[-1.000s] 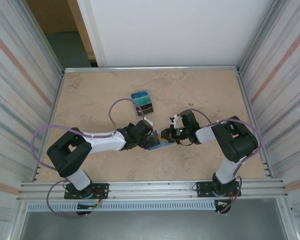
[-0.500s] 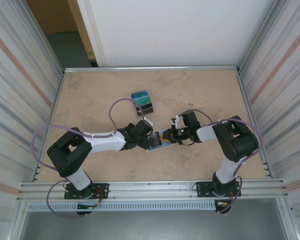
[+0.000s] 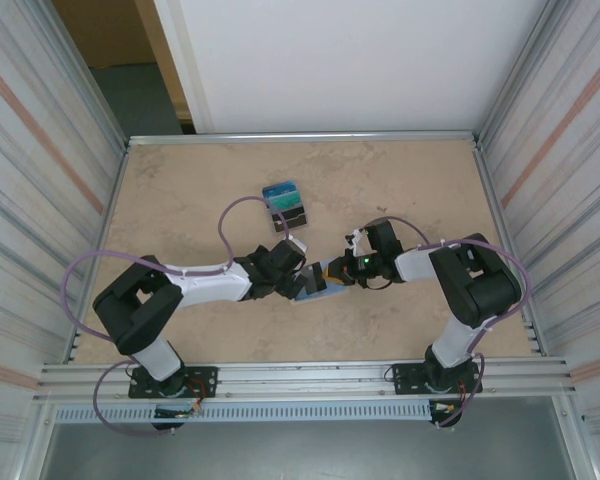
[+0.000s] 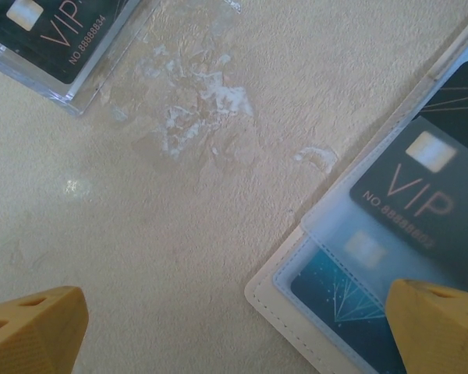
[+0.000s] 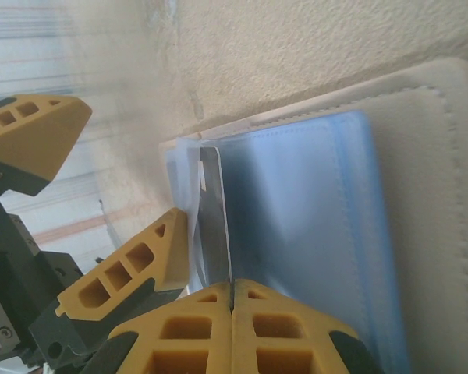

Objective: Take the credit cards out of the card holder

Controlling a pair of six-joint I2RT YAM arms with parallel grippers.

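The card holder (image 3: 317, 289) lies open on the table between both arms, tan with a pale-blue lining (image 5: 312, 234). In the left wrist view its pockets (image 4: 327, 257) show a black VIP card (image 4: 417, 183) and a teal card (image 4: 347, 292). My left gripper (image 4: 234, 335) is open and straddles the holder's corner, one fingertip (image 4: 441, 323) over the teal card, the other (image 4: 31, 331) over bare table. My right gripper (image 5: 232, 300) is shut on the edge of a thin grey card (image 5: 214, 226) standing up from the lining. From above, the left gripper (image 3: 296, 277) and right gripper (image 3: 332, 270) nearly meet.
A clear plastic tray (image 3: 285, 205) with a blue and a black card stands on the table behind the grippers; its corner with a VIP card (image 4: 51, 35) is at the top left of the left wrist view. Striped curtains close in the table's sides.
The right arm's elbow has drifted slightly to the right. The card holder and both grippers have barely moved.
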